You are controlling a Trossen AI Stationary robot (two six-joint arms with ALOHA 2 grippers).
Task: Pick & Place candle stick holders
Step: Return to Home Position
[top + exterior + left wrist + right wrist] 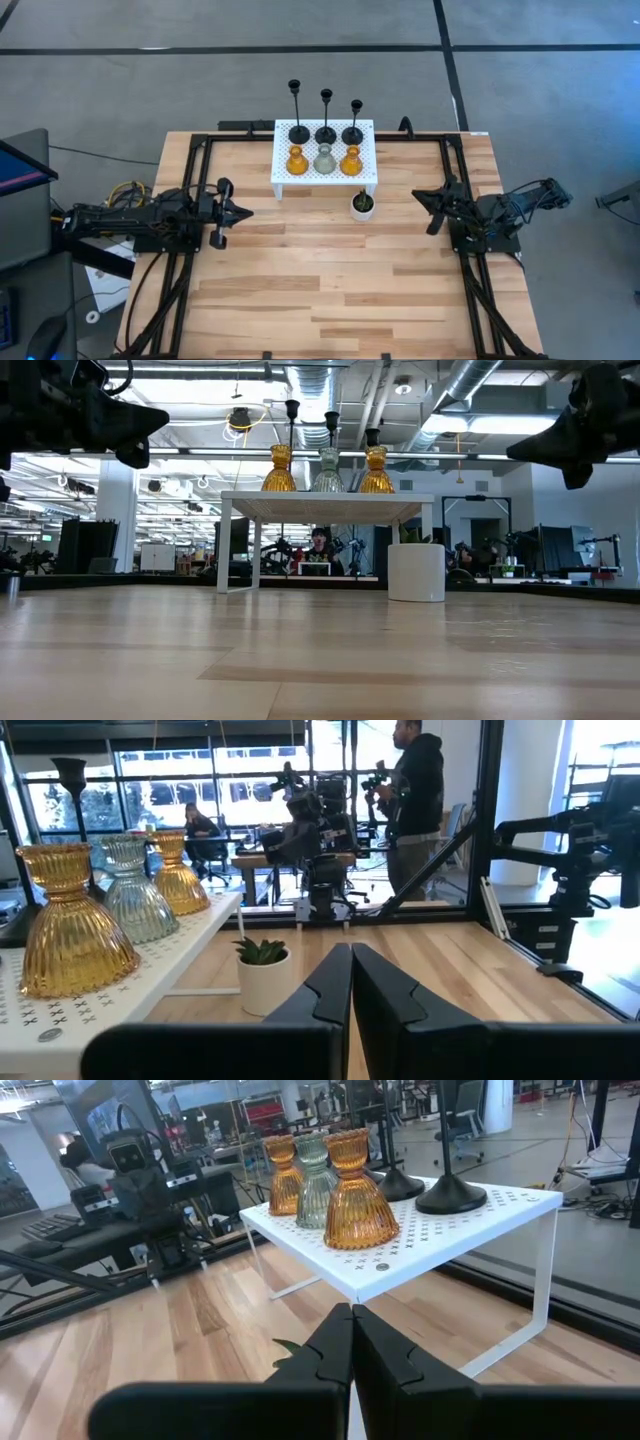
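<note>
Three black thin-stemmed holders (326, 128) stand by their round bases along the back of a white perforated shelf (300, 178). In front of them stand two amber glass holders (296, 160) (351, 161) and a pale grey one (324, 159) between them. My left gripper (246, 211) is shut and empty at the table's left, above the wood. My right gripper (418, 194) is shut and empty at the table's right. In the left wrist view the glass holders (70, 925) show on the shelf; in the right wrist view (355, 1195) too.
A small white pot with a green plant (363, 205) stands on the table just in front of the shelf's right leg. Black frame rails (190, 180) run along the table's left, right and far sides. People show in the room beyond the table (415, 790).
</note>
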